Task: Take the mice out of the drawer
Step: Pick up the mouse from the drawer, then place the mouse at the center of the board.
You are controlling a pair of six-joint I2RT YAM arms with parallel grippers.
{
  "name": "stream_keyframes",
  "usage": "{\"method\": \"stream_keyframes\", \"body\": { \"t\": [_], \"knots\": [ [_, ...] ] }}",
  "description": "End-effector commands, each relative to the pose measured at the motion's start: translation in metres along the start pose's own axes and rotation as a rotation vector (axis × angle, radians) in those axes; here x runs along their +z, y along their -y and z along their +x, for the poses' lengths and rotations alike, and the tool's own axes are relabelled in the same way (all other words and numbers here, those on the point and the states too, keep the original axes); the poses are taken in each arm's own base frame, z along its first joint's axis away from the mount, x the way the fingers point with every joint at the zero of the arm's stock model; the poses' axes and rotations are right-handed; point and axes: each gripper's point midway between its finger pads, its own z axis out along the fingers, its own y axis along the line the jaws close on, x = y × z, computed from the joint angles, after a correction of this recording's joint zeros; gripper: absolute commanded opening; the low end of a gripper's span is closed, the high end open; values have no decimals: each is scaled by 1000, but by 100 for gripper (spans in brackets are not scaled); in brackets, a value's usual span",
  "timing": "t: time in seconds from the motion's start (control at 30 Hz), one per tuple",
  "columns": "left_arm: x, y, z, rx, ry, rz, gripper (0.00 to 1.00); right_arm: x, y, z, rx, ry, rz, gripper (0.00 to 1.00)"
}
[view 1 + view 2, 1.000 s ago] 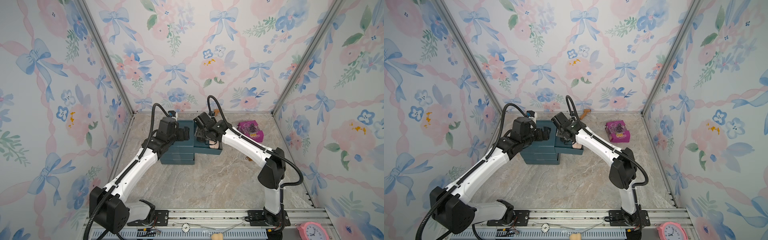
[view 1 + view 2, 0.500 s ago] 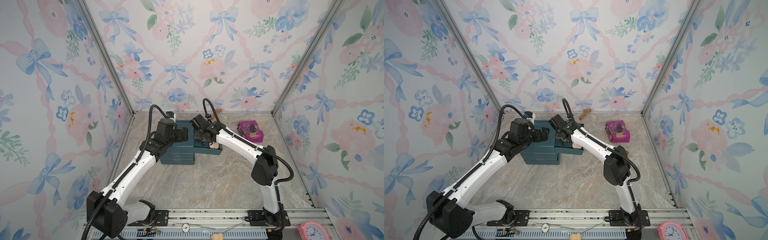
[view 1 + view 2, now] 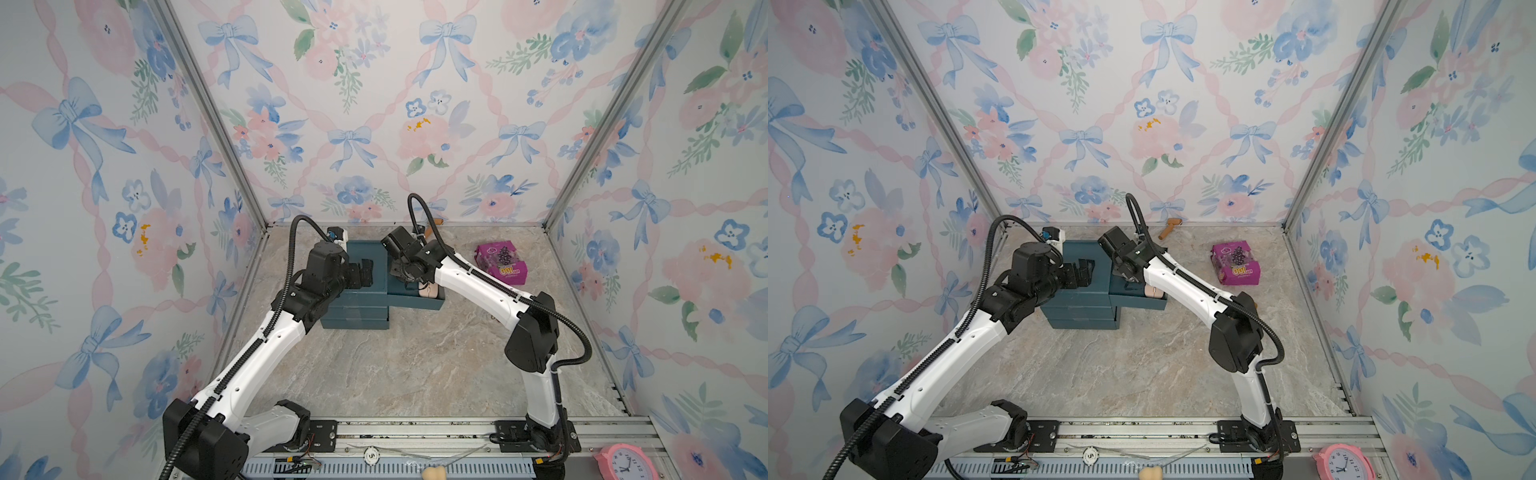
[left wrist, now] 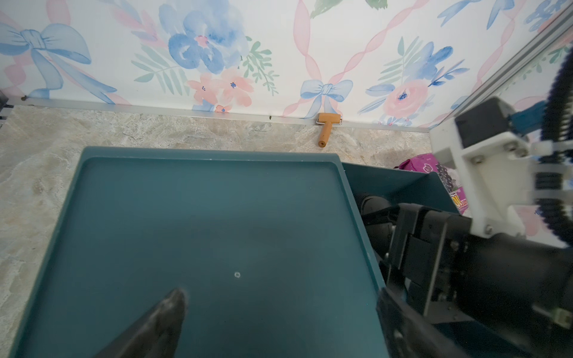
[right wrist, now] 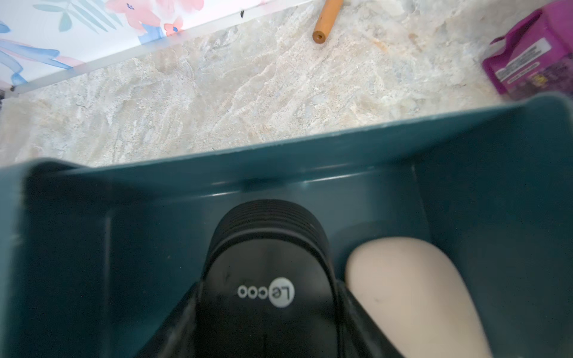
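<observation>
The teal drawer [image 3: 432, 305] stands pulled out to the right of its cabinet [image 3: 355, 309]. My right gripper [image 3: 409, 279] reaches down into it, and in the right wrist view it [image 5: 266, 289] is shut on a black mouse [image 5: 266, 272] with a white logo. That mouse is still inside the drawer walls [image 5: 310, 161]. A pale pink mouse [image 5: 409, 294] lies right beside it and also shows in both top views [image 3: 428, 292] [image 3: 1152, 292]. My left gripper [image 3: 365, 272] hovers open over the cabinet's flat top [image 4: 201, 232], holding nothing [image 4: 282, 297]. Any other mice are hidden.
A purple snack packet [image 3: 500, 259] lies on the marble floor right of the drawer. A wooden roller [image 3: 1169, 228] rests against the back wall. Floral walls close in three sides. A pink clock [image 3: 623, 461] sits on the front rail.
My right wrist has barely moved. The left arm has drawn back slightly over the cabinet top.
</observation>
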Motion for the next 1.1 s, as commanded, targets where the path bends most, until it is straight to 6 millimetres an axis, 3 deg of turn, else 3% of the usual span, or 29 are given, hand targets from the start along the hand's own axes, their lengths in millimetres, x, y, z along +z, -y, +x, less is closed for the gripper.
{"method": "stream_keyframes", "body": {
  "t": [0.0, 0.17, 0.3, 0.53, 0.63, 0.77, 0.87, 0.97, 1.07],
  "knots": [
    [-7, 0, 4, 16, 0, 22, 98, -62, -11, -35, -16, 116, -98, 37],
    [-10, 4, 6, 13, -4, 49, 98, -101, -5, -47, -77, 163, -133, 36],
    [-10, 9, 8, 5, -16, 79, 98, -120, 10, -34, -171, 153, -133, 36],
    [-15, 18, 6, -8, -33, 115, 98, -160, 83, 9, -152, 96, -120, 36],
    [-17, 24, 7, -15, -44, 138, 98, -166, 117, 34, -134, 63, -118, 36],
    [-19, 36, 9, -2, -57, 166, 98, -165, 162, 62, -156, 15, -59, 36],
    [-20, 40, 9, -5, -59, 171, 98, -151, 196, 80, -154, -43, 12, 36],
    [-19, 44, 10, -1, -66, 177, 98, -131, 212, 87, -131, -83, 6, 36],
    [-18, 47, 11, -2, -71, 185, 98, -111, 216, 81, -109, -88, -15, 36]
  ]
}}
